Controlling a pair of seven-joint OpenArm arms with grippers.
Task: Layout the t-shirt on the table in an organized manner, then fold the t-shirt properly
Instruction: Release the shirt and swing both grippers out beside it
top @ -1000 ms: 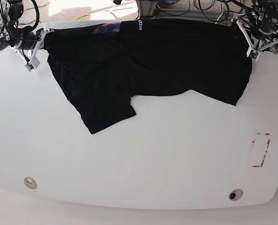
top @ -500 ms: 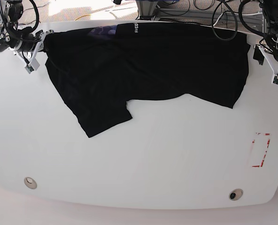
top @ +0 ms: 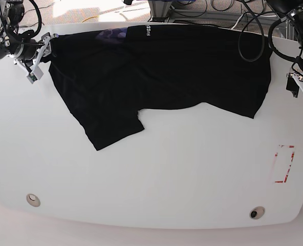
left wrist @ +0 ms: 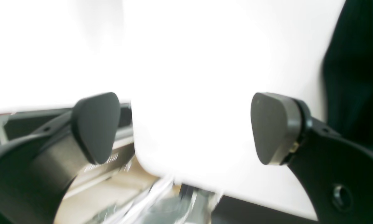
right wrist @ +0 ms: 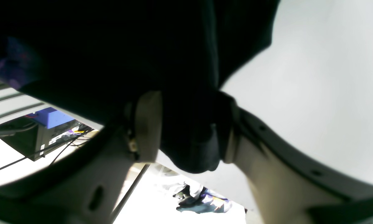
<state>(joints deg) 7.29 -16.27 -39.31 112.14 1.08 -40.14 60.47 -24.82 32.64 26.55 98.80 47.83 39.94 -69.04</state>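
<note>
looking through your left wrist view, the left end effector [left wrist: 186, 129] gapes wide over bare tabletop [left wrist: 186, 62]. your right wrist view shows the right end effector [right wrist: 186, 130] with jaws parted around a t-shirt [right wrist: 111, 46] fold. base view: shirt spread along the far edge.

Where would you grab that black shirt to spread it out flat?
Probably the loose sleeve of the t-shirt lying crooked toward the table's middle. Come from the bare near side, pinching its hem edge, since the cloth there lies flat and nothing blocks it.
</note>
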